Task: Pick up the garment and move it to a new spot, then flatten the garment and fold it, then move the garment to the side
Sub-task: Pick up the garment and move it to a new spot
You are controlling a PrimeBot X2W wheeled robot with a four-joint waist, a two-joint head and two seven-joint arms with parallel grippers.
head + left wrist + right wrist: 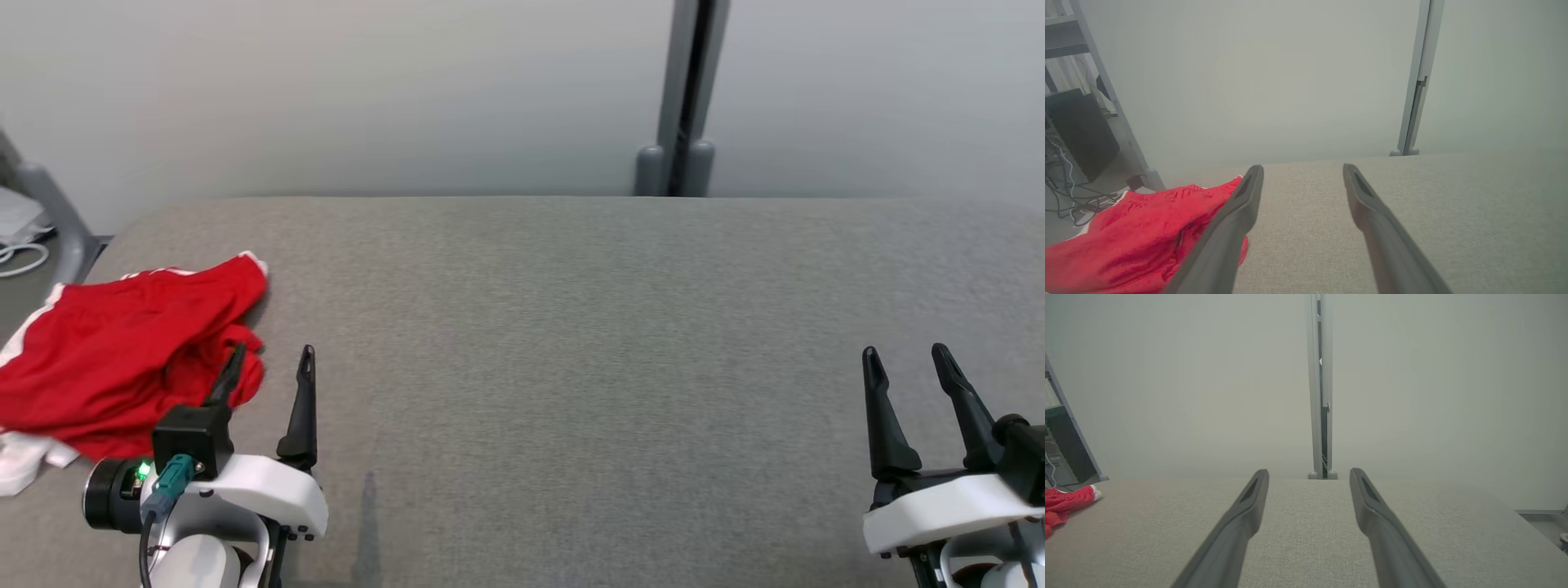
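Looks to be at the very start of the job. Shows the garment (122, 343) as a crumpled red heap at the far left of the head view, lying on the grey counter (571, 367), with white trim along its upper and left edges and a scrap of white at the lower left. Not lifted, not moved, not flattened, not folded, not set aside: all of it yet to do, judging from how the heap lies.

At the lower left of the head view, the left gripper (272, 353), fingers spread wide and holding nothing. Outer fingertip overlaps the heap's right edge there and crosses in front of the red cloth in the left wrist view. Not touching, hovering above. At the lower right, well apart from the cloth, the right gripper (904, 351), fingers likewise spread and empty over bare counter.

Too bunched to tell front from back, or to pick out collar, sleeves or hem with any certainty. Cut off by the left edge of the head view and the bottom left of the left wrist view, so full extent unknown. In the right wrist view, a small red end with a white tip at the left edge.
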